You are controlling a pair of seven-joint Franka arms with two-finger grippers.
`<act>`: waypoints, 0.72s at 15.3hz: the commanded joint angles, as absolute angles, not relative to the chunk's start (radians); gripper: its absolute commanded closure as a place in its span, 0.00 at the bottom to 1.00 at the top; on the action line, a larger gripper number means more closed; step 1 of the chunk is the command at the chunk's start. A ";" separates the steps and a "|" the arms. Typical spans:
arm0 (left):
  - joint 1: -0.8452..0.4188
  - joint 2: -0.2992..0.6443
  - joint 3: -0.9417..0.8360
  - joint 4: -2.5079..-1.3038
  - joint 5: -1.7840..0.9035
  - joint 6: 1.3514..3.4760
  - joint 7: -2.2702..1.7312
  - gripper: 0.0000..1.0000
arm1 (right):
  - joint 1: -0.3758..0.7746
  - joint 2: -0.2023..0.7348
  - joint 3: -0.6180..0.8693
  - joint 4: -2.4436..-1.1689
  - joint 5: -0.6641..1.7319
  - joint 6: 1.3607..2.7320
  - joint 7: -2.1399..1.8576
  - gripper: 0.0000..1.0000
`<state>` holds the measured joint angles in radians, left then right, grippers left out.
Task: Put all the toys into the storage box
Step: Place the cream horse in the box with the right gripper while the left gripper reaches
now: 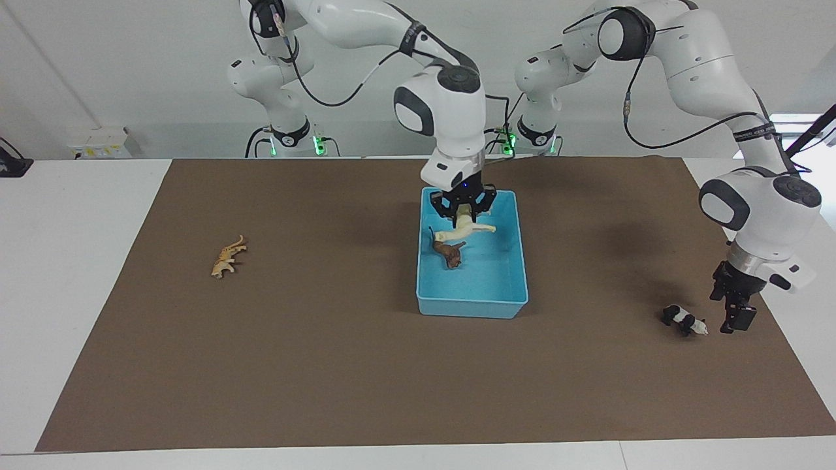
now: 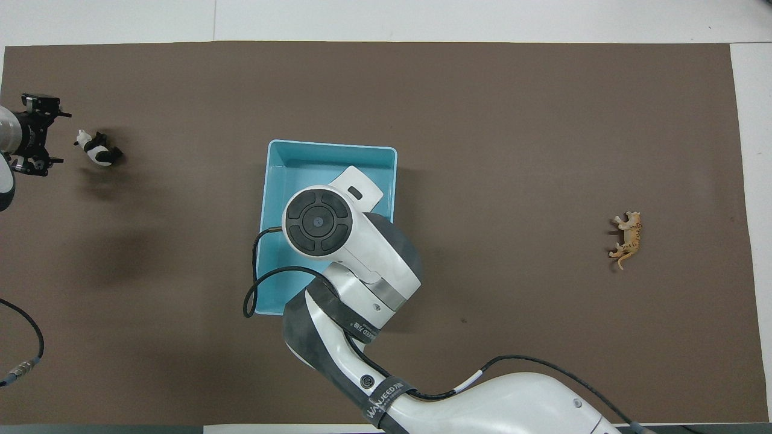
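Facing view: the smooth cream-white horse (image 1: 465,228) hangs clamped in the right gripper (image 1: 466,212) over the light blue storage box (image 1: 503,287), long axis level, brown lion (image 1: 449,252) lying directly beneath. The glossy panda (image 1: 684,320) stands just beside the left gripper (image 1: 737,312), whose fingers are wide open. The striped figurine (image 1: 228,257) lies well apart.

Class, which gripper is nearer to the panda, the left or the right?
The left. The left gripper is low beside the panda, toward the left arm's end of the table. The right gripper is over the box, holding the white horse.
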<state>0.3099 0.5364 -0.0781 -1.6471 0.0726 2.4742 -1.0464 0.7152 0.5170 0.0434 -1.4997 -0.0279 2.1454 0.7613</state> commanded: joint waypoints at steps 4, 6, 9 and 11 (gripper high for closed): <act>0.298 0.543 -0.067 -1.741 0.064 2.606 -1.066 0.00 | 0.672 0.467 0.037 -1.385 -0.014 1.948 0.808 0.00; 0.298 0.543 -0.067 -1.747 0.067 2.606 -1.066 0.00 | 0.562 0.404 0.040 -1.394 -0.014 1.907 0.752 0.00; 0.285 0.537 -0.067 -1.778 0.071 2.628 -1.066 0.00 | 0.415 0.350 0.037 -1.451 -0.017 1.868 0.623 0.00; 0.279 0.537 -0.067 -1.782 0.071 2.632 -1.066 0.06 | 0.321 0.335 0.035 -1.508 -0.017 1.878 0.501 0.00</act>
<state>0.2987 0.5499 -0.0786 -1.7518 0.0726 2.6006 -1.0566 0.4018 0.3651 0.0215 -1.4174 -0.0237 1.8557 0.5945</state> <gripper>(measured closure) 0.000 0.000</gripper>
